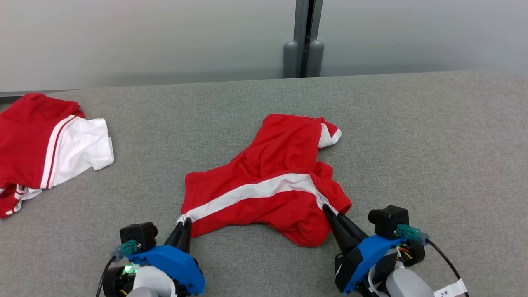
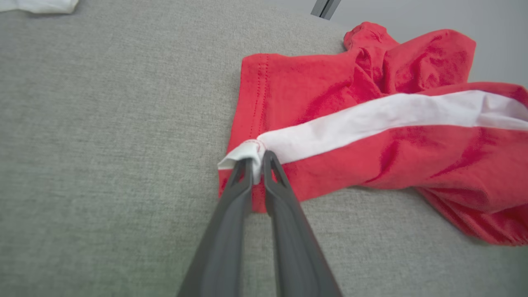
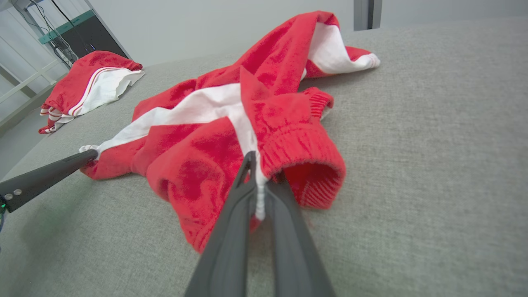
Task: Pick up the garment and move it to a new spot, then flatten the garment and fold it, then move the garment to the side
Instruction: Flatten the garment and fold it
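We see the garment [image 1: 272, 173], red shorts with a broad white side stripe and a ribbed waistband, lying rumpled and only partly spread on the grey worktop [image 1: 433, 144], about midway between its left and right edges and nearer the near edge than the far one. The stripe runs from the near-left hem corner across to the waistband at the right; another part, folded over and white at its tip, points toward the far edge
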{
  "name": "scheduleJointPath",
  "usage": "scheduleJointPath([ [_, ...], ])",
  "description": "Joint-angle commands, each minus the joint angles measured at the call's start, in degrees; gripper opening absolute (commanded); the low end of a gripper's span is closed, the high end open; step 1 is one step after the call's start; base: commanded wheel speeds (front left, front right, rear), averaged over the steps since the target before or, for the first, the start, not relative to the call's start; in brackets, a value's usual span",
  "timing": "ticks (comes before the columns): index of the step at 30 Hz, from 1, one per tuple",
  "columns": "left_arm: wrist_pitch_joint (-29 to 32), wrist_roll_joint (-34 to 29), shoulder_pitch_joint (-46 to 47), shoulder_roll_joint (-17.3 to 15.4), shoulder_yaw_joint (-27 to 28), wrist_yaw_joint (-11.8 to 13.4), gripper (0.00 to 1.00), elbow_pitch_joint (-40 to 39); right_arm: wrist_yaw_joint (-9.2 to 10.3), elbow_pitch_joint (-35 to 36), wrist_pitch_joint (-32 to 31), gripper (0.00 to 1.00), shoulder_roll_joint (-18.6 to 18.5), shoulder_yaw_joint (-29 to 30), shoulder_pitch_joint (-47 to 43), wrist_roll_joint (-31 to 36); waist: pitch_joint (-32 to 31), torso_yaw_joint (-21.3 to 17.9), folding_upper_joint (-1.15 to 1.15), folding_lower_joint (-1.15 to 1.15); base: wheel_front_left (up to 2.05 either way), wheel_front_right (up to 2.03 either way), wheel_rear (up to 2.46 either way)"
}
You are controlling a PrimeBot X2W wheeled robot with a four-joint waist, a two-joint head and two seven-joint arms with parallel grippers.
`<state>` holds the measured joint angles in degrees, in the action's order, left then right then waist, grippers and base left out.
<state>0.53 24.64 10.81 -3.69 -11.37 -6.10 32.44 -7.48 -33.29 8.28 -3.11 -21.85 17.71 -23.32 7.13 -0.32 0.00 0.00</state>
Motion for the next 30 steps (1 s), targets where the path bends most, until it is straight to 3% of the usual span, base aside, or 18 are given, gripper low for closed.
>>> scheduleJointPath([
  [1, -0.9, 0.2, 1.2, -0.1, 0.1, -0.2, 0.02, -0.3, -0.03, 0.2, 0.1, 0.00, 0.2, 0.2, -0.6, 0.1, 0.0, 0.0, 0.00, 0.00, 0.00, 0.00, 0.00],
  [9, -6.5, 0.5, 2.2, -0.6, -0.3, -0.7, 0.00, -2.4, -0.03, 1.6, 1.6, 0.00, 0.2, 1.9, 0.5, 1.0, 0.1, -0.3, 0.00, 0.00, 0.00, 0.00, 0.00],
  [15, -11.3, 0.8, 3.1, -1.6, -0.1, -1.0, 0.00, -8.7, -0.03, 7.1, 2.1, 0.00, -2.0, 4.1, 1.8, 2.8, -1.1, -0.8, 0.00, 0.00, 0.00, 0.00, 0.00],
  [22, -12.5, -0.3, 4.2, -4.8, 0.4, -1.0, 0.00, -23.8, -0.02, 23.2, -1.8, 0.00, -6.3, 7.8, 3.1, 4.6, -3.7, -1.8, 0.00, 0.00, 0.00, 0.00, 0.00],
  [30, -8.5, -1.9, 7.1, -8.1, 1.3, 0.6, 0.00, -43.2, -0.02, 44.1, -10.5, 0.00, -9.7, 10.6, 3.2, 5.0, -5.2, -3.1, 0.00, 0.00, 0.00, 0.00, 0.00],
])
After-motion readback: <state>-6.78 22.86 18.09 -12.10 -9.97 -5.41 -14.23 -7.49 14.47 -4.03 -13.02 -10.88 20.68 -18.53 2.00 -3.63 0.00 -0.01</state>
